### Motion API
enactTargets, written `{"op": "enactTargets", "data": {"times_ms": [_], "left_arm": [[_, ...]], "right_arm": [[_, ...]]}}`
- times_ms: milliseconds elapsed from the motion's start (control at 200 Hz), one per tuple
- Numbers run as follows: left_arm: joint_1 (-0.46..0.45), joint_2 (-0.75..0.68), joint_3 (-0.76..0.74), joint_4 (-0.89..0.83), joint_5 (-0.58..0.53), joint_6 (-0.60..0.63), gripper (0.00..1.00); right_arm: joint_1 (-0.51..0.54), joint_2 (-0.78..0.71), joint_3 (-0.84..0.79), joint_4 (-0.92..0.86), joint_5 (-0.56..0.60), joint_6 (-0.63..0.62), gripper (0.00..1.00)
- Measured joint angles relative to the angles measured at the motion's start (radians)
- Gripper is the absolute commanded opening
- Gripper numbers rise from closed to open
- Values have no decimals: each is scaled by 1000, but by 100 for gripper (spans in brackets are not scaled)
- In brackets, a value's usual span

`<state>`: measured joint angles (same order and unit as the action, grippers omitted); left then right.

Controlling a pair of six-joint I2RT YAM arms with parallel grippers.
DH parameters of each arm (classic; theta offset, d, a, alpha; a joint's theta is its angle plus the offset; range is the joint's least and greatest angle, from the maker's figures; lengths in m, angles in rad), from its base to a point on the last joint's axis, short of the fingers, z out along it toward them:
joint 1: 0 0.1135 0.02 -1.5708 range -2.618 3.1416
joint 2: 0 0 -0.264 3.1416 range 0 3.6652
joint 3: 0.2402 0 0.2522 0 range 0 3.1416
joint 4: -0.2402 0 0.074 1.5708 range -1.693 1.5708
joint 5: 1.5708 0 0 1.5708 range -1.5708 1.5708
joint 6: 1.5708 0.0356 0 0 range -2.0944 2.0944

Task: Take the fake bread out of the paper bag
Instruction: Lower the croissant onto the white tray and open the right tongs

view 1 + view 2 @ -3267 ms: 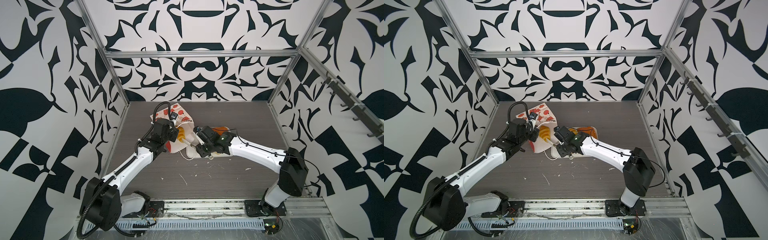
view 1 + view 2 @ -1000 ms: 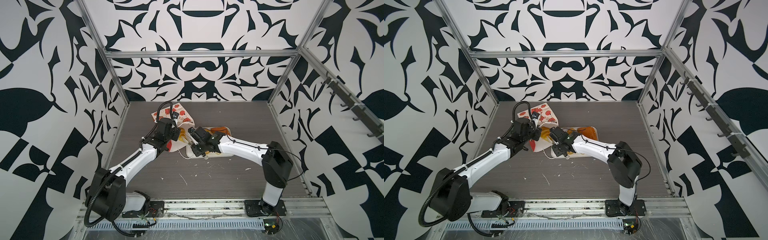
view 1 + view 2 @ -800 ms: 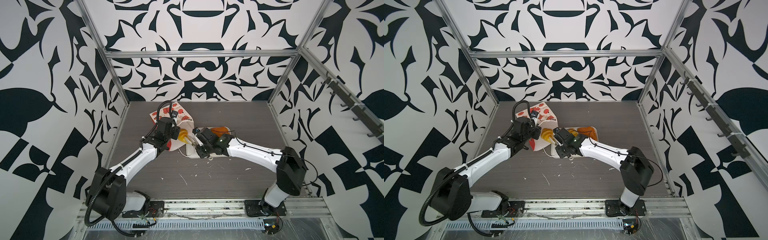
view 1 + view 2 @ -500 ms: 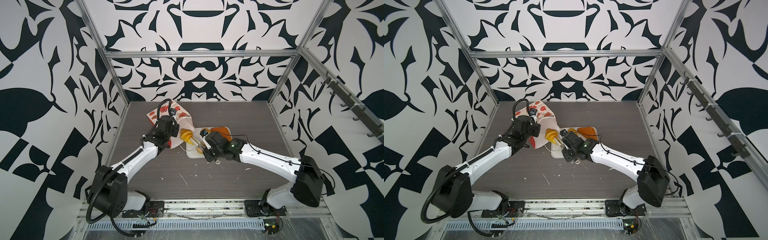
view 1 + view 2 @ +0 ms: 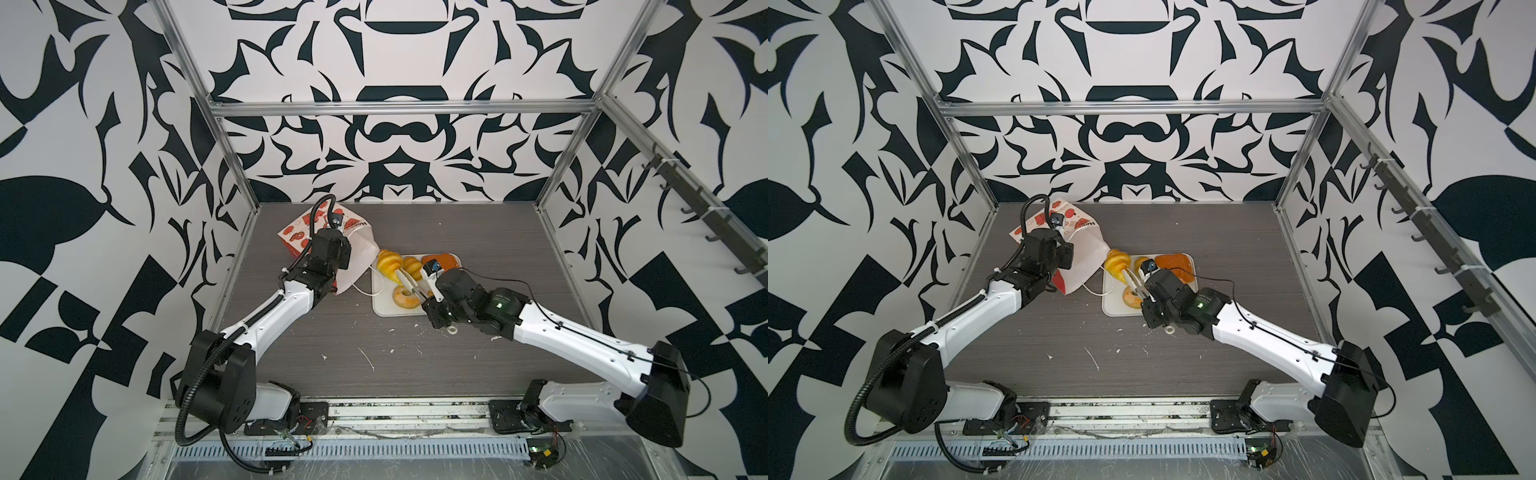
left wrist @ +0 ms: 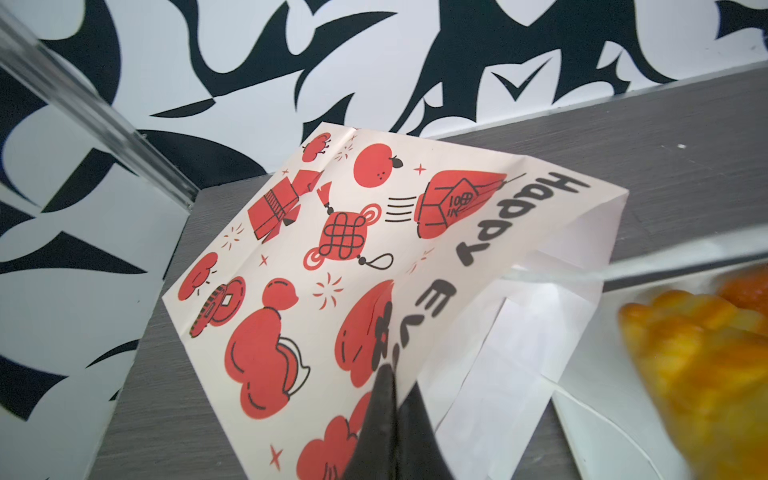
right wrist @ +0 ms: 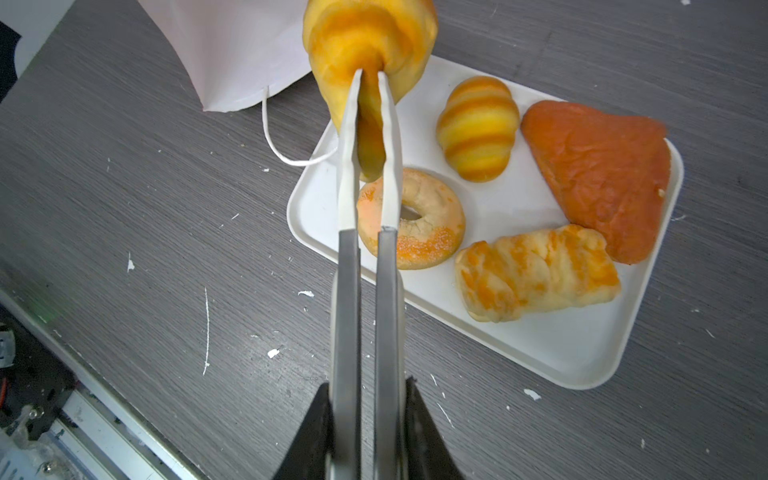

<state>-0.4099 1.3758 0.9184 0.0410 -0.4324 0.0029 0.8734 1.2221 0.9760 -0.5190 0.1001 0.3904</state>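
Note:
The paper bag (image 5: 297, 237) lies on its side at the back left, white with red pictures, its mouth facing the tray. My left gripper (image 6: 390, 374) is shut on the bag's (image 6: 332, 249) upper edge. My right gripper (image 7: 369, 77), with long thin white fingers, is shut on a yellow croissant (image 7: 370, 37). In both top views that croissant (image 5: 389, 262) (image 5: 1116, 262) hangs just outside the bag mouth, over the tray's far left corner. On the white tray (image 7: 582, 353) lie a second croissant (image 7: 478, 129), a ring doughnut (image 7: 424, 224), an orange-brown triangular piece (image 7: 602, 170) and a glazed rectangular pastry (image 7: 536, 274).
The bag's white string handle (image 7: 282, 153) trails onto the tray's corner. White flecks dot the dark wood-grain table (image 5: 395, 361). An aluminium frame post (image 5: 232, 166) and patterned walls close in the back and sides.
My right gripper has drawn back from the bag mouth toward the tray with the croissant in its fingers. The left gripper has kept its hold and shifted the bag slightly back and left.

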Motion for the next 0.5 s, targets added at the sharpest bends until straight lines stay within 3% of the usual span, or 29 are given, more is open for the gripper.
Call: {"op": "enactTargets", "data": {"times_ms": [185, 500], "left_arm": [[15, -87, -35, 25, -72, -11, 0], [17, -295, -92, 81, -151, -10, 0]], "right_arm": [[-34, 6, -2, 0, 6, 22, 16], [-36, 188, 97, -24, -14, 72, 16]]}}
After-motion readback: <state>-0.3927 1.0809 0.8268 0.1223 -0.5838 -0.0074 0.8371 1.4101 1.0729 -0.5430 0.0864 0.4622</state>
